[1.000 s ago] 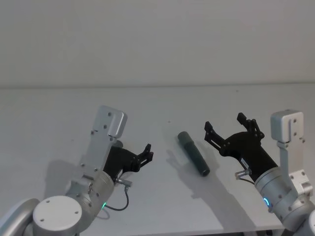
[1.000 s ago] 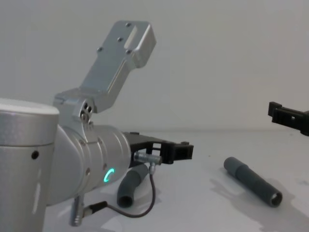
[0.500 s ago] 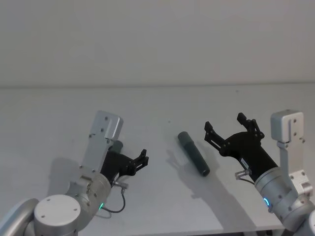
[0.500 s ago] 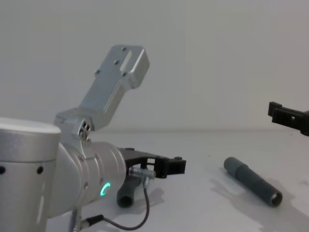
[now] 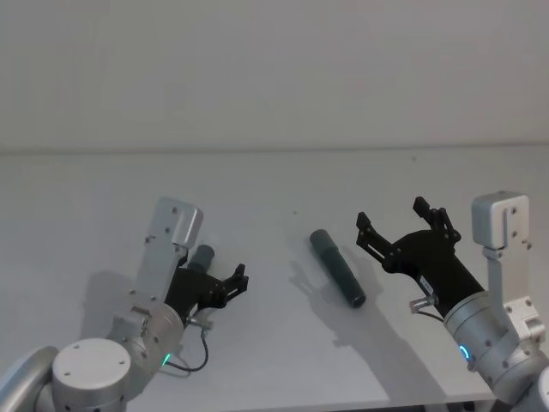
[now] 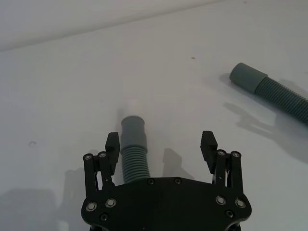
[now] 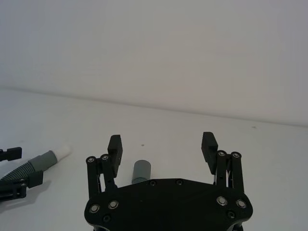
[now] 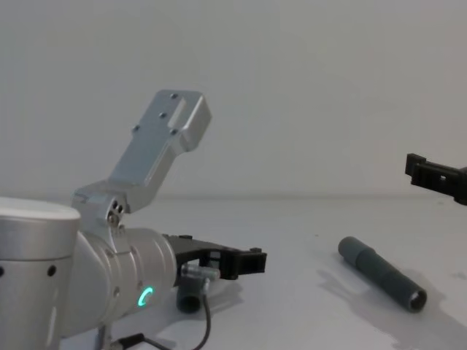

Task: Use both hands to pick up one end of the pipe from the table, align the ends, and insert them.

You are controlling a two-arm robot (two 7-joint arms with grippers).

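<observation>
The straight pipe piece (image 5: 337,268) lies on the white table (image 5: 257,189) at centre right, its wider cuff (image 6: 248,76) pointing away from me. To its left lies the bent piece (image 6: 132,149), ribbed, with a white tip (image 6: 132,103). My left gripper (image 6: 160,144) is open and low over the bent piece, which sits between the fingers, close to one of them. My right gripper (image 5: 395,219) is open and held above the table, right of the straight piece, with nothing in it. In the chest view the left gripper (image 8: 241,261) hovers over the bent piece's open end (image 8: 191,300).
A plain wall rises behind the table's far edge (image 5: 274,151). The table's front edge (image 5: 343,402) runs close below both arms. There is bare table between the two pipe pieces.
My left gripper has drawn back toward me and sunk lower, so the bent piece now shows between its fingers. The right arm and the straight piece have not moved.
</observation>
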